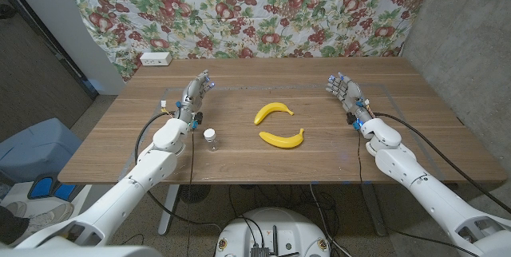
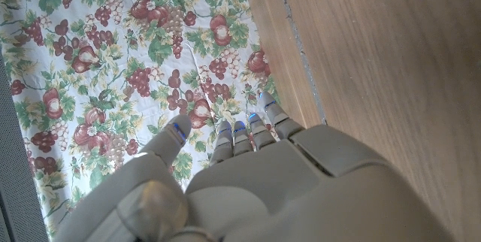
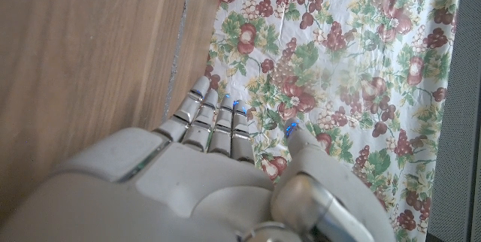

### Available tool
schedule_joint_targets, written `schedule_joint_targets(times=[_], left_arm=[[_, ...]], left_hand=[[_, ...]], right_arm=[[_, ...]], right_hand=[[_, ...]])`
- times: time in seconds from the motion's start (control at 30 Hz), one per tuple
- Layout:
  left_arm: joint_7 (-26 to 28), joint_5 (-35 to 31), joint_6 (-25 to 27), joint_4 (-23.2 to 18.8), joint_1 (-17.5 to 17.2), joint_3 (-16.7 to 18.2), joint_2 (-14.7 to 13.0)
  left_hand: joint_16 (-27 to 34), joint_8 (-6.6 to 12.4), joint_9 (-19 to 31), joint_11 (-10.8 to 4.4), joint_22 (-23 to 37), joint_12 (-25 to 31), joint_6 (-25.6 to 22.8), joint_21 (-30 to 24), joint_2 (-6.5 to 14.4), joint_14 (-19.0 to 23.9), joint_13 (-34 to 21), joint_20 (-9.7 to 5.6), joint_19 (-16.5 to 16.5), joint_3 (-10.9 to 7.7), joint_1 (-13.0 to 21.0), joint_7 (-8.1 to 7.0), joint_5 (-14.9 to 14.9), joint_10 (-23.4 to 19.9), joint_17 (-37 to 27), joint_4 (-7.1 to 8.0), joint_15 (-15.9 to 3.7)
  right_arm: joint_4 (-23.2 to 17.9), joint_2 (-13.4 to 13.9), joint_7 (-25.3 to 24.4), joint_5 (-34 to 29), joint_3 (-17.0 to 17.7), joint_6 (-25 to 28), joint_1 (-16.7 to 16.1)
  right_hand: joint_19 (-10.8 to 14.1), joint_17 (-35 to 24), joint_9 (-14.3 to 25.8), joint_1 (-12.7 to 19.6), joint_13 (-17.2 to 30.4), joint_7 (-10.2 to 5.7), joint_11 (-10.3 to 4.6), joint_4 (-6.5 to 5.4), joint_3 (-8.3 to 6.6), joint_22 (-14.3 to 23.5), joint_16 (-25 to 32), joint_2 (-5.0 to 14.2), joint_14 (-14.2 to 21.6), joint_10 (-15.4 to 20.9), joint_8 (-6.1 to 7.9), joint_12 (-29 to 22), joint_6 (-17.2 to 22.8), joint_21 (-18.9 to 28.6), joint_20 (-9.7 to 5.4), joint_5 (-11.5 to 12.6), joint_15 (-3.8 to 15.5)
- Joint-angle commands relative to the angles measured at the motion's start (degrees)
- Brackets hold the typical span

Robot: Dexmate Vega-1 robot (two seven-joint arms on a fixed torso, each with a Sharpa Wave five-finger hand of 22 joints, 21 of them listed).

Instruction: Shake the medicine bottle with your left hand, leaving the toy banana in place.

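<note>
Medicine bottle [image 1: 210, 139] stands upright on desk [image 1: 120, 149], near front edge, just right of left forearm; small, clear body w/ white cap, contents too small to tell. Nothing touches it. Two yellow toy bananas to its right: one [image 1: 283, 137] nearer, other [image 1: 272, 112] just behind, apart. Farther back, left hand [image 1: 196, 91] & right hand [image 1: 343, 92] above desk, fingers straight & slightly spread, holding nothing. Fruit-print cloth [image 1: 255, 9] hangs behind desk.

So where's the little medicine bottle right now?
In the head view the medicine bottle stands upright on the wooden table, just beside the left forearm and left of the two toy bananas.
</note>
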State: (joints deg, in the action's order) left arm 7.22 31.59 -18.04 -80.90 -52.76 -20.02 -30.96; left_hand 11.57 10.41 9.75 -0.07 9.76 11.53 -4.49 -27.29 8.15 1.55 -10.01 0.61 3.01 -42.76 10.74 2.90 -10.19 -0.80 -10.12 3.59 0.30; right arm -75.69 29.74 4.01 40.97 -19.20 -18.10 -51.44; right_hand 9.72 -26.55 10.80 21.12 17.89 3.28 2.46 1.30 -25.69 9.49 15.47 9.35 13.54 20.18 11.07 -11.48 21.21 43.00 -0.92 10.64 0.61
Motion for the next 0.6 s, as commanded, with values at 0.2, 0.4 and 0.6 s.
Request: schedule_joint_targets(times=[0.2,0.4,0.6], left_arm=[[5.45,-6.97,1.37,-4.28,-1.93,-0.16,-3.26],[6.89,-8.89,1.59,-5.43,-2.69,0.07,-4.06],[7.98,-10.14,2.3,-7.07,-3.78,0.49,-5.01]], left_hand=[[0.08,0.58,0.22,-0.52,0.12,0.26,-1.38,0.19,1.87,1.46,-0.17,0.53,0.9,-0.05,-0.2,-0.17,-0.21,-0.86,0.01,-0.92,-0.21],[0.12,0.69,0.23,-0.52,0.15,0.38,-2.04,0.3,1.88,2.03,-0.17,0.71,1.21,-0.13,-0.32,-0.45,-0.2,-1.52,-0.01,-1.01,-0.3],[0.09,0.7,0.22,-0.85,0.21,0.31,-2.9,0.49,2.54,2.5,-0.18,2.48,1.72,-0.65,-0.47,-1.04,-0.33,-2.02,-0.16,-0.62,-0.33]], right_arm=[[-0.99,-0.34,-1.98,-0.74,-0.3,0.43,-0.87],[-1.02,-0.48,-2.42,-1.24,-0.65,0.6,-0.73],[-1.31,-0.6,-3.03,-1.64,-0.9,0.79,-0.79]], right_hand=[[0.7,0.05,0.22,0.58,-0.09,0.08,0.35,0.88,-0.19,0.09,0.36,-0.3,0.69,0.59,0.6,-0.47,0.64,-0.31,0.29,0.41,0.17],[0.81,0.13,0.23,0.69,-0.21,0.18,0.49,1.22,-0.22,0.1,0.39,-0.34,0.73,0.74,0.6,-0.53,0.73,-0.49,0.33,0.48,0.1],[0.86,0.19,0.23,0.75,-0.3,0.15,0.47,1.46,-0.22,0.11,0.4,-0.37,0.75,0.83,0.61,-0.56,0.82,-0.65,0.37,0.53,0.08]])
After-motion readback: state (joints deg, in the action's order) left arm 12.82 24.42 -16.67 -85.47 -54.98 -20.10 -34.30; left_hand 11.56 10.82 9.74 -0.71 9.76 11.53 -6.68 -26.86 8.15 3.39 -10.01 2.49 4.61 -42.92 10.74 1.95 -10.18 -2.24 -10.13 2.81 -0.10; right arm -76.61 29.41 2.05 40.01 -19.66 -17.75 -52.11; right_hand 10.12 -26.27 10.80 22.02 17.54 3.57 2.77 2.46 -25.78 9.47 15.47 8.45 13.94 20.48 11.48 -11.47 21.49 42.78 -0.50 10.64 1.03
